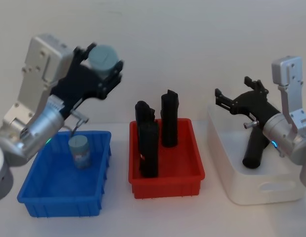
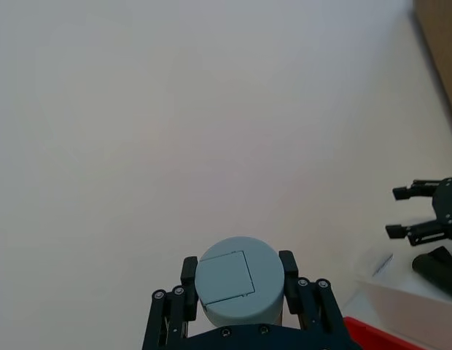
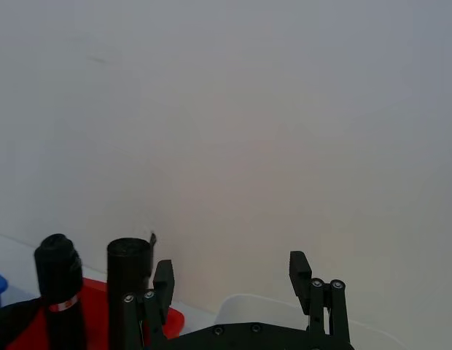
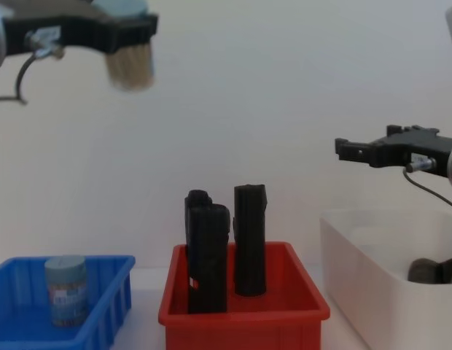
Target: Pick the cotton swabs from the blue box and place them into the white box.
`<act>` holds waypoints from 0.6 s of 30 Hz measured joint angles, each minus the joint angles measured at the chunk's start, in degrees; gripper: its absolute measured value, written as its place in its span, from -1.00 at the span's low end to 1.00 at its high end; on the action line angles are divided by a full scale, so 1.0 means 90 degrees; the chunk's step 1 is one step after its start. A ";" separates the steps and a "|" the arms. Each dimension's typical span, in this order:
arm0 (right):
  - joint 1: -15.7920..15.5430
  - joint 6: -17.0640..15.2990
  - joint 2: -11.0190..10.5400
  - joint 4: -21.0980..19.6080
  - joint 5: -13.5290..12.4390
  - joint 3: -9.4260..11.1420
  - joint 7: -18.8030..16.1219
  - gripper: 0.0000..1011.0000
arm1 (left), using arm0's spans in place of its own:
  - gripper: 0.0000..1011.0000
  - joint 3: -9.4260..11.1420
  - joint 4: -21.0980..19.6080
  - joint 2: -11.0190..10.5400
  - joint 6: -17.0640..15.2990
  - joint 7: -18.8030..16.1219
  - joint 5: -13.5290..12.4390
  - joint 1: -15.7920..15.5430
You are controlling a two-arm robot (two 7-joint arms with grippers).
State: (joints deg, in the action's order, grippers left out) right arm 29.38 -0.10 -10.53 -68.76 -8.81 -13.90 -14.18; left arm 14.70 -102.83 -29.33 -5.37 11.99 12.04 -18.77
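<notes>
A small round clear tub of cotton swabs with a pale blue-grey lid (image 1: 103,55) is clamped between the jaws of the left gripper (image 2: 238,264). It is held high above the bright blue ribbed plastic box (image 1: 59,207). Its lid faces the head camera, and the beige swab bundle shows below the jaws in the chest view. A second tub (image 1: 80,150) of the same kind stands upright inside the blue box, toward its far side. To the right, in the middle of the white worktop (image 1: 118,222), sits a red plastic bin (image 1: 165,186) holding tall black blocks (image 1: 169,118) on end. Beyond it is the larger plain white plastic box (image 1: 256,190), with a dark rounded black object (image 1: 254,150) lying in it. The right gripper (image 1: 233,91) hovers above the white box, its jaws spread wide with nothing between them.

The step in hand looks like the carry: one tub is out of the blue box and not yet delivered. The next move calls for a sweep rightward, high enough to pass over the black blocks. Then comes a descent into a free part of the white box before release, with the right arm kept out of the path
</notes>
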 joint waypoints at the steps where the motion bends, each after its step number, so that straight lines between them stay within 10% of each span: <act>1: -0.0009 0.0010 -0.0006 -0.0021 -0.0006 -0.0001 -0.0060 0.98 | 0.33 0.0025 -0.0023 0.0076 0.0021 0.0064 -0.0056 -0.0091; 18: -0.0115 0.0681 -0.0032 0.0066 0.0658 -0.0177 -0.0380 0.98 | 0.33 0.0382 0.0131 0.0771 0.0078 0.0775 -0.0479 -0.0731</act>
State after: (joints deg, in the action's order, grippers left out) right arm 28.35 6.03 -10.82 -68.16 -2.89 -15.49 -17.60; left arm 18.14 -101.65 -22.40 -4.67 18.97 7.73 -25.35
